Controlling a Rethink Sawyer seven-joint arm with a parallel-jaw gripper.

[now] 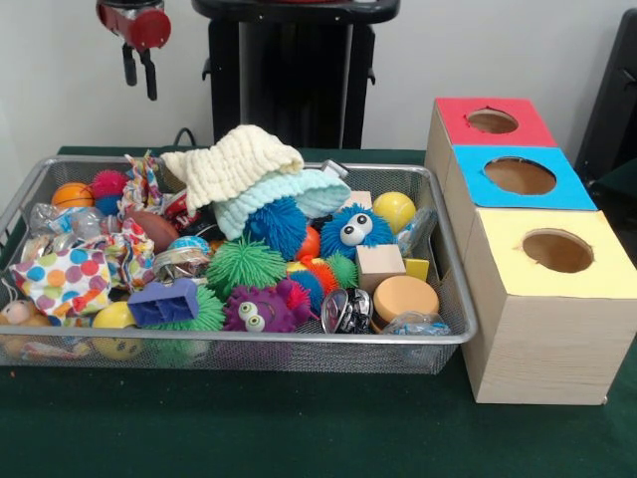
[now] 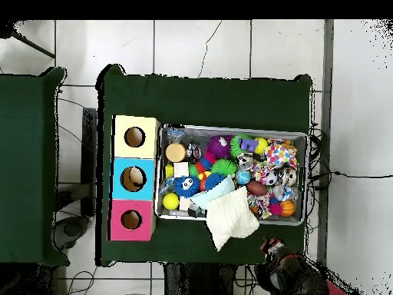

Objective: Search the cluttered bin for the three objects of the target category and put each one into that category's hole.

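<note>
The cluttered bin (image 1: 249,339), a silver wire-mesh basket, sits on the green table and shows in the overhead view (image 2: 230,129) too. It holds spiky balls, among them a blue one with eyes (image 1: 353,231), a green one (image 1: 244,264) and a purple one with eyes (image 1: 254,309). It also holds a cream knitted cloth (image 1: 234,164), a polka-dot cloth (image 1: 65,279), a wooden cube (image 1: 379,266) and a yellow ball (image 1: 395,209). My gripper (image 1: 139,68) hangs open and empty, above the table just past the bin's far left corner.
Three wooden boxes with round holes stand in a row to the right of the bin: red top (image 1: 495,121), blue top (image 1: 520,176), yellow top (image 1: 557,251). The black pedestal (image 1: 289,70) stands behind the bin. Green table shows in front.
</note>
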